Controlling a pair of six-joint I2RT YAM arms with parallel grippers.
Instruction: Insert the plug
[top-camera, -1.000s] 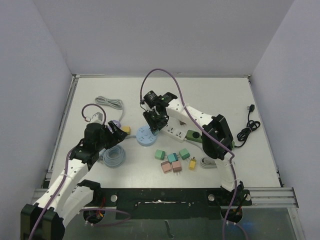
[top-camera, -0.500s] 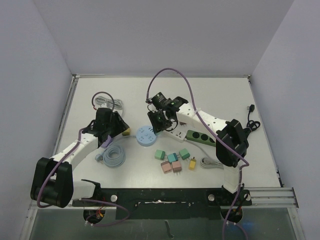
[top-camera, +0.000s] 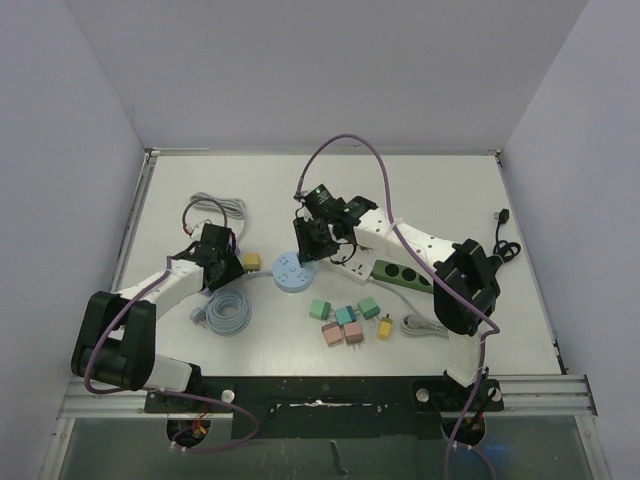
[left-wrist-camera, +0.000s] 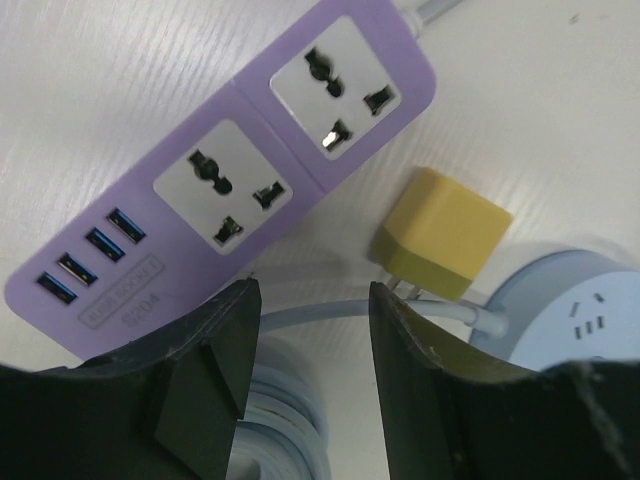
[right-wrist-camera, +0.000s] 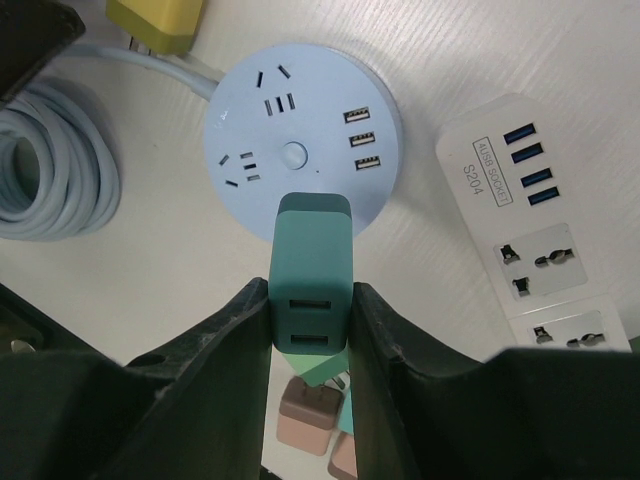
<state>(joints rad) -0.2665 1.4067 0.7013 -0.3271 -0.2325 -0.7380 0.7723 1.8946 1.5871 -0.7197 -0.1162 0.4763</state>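
My right gripper (right-wrist-camera: 311, 305) is shut on a teal plug (right-wrist-camera: 311, 262), held just above the near rim of the round light-blue socket hub (right-wrist-camera: 298, 140). From above, the right gripper (top-camera: 312, 240) hangs over the hub (top-camera: 291, 273). My left gripper (left-wrist-camera: 310, 315) is open with only bare table and a light-blue cable between its fingers (left-wrist-camera: 215, 345). It hovers low beside a purple power strip (left-wrist-camera: 240, 170) and a yellow plug (left-wrist-camera: 442, 235) lying on its side. From above, the left gripper (top-camera: 224, 264) is just left of the yellow plug (top-camera: 252, 260).
A white power strip (top-camera: 352, 262) and a green one (top-camera: 402, 272) lie right of the hub. Several loose green, pink and yellow plugs (top-camera: 345, 322) sit in front. A coiled light-blue cable (top-camera: 228, 312) lies near the left gripper. A black cord (top-camera: 497, 258) is at the far right.
My left arm has reached forward over the purple strip towards the yellow plug, and its jaws have narrowed. The right gripper has shifted slightly with the teal plug still in it.
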